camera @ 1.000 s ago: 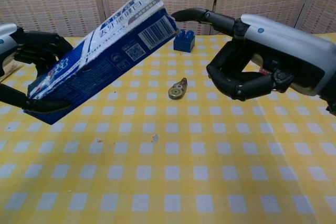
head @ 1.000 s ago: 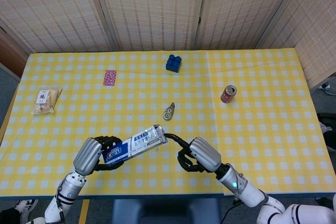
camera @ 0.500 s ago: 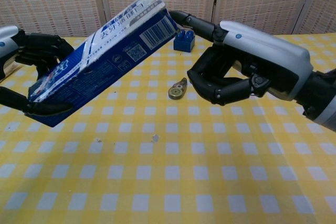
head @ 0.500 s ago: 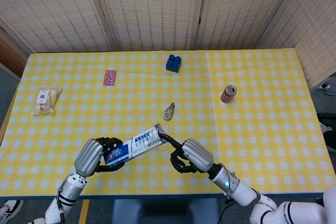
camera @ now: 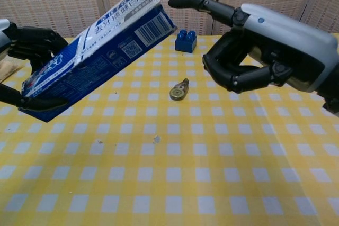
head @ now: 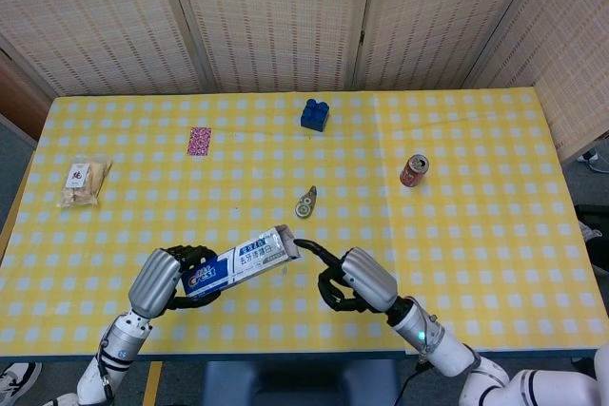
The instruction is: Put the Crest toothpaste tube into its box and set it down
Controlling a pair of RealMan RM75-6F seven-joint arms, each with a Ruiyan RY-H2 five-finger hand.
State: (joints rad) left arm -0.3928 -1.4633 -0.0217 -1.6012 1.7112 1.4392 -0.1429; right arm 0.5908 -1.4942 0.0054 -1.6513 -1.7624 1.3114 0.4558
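The blue and white Crest box [head: 243, 261] [camera: 100, 46] is held off the table, tilted with its far end raised. My left hand [head: 162, 280] [camera: 29, 43] grips its lower end. My right hand [head: 354, 278] [camera: 259, 51] is just right of the box's raised end, one finger stretched out toward it and the others curled in on nothing. In the chest view a small gap shows between that fingertip and the box. The toothpaste tube itself is not visible in either view.
On the yellow checked table [head: 476, 235] lie a small tape dispenser [head: 305, 203] [camera: 180, 89], a blue brick [head: 315, 113] [camera: 185, 41], a red can [head: 414, 169], a pink packet [head: 199, 140] and a snack bag [head: 84, 183] at the far left.
My right hand has moved up slightly and its stretched finger has come off the box's end. The box has shifted slightly left in my left hand.
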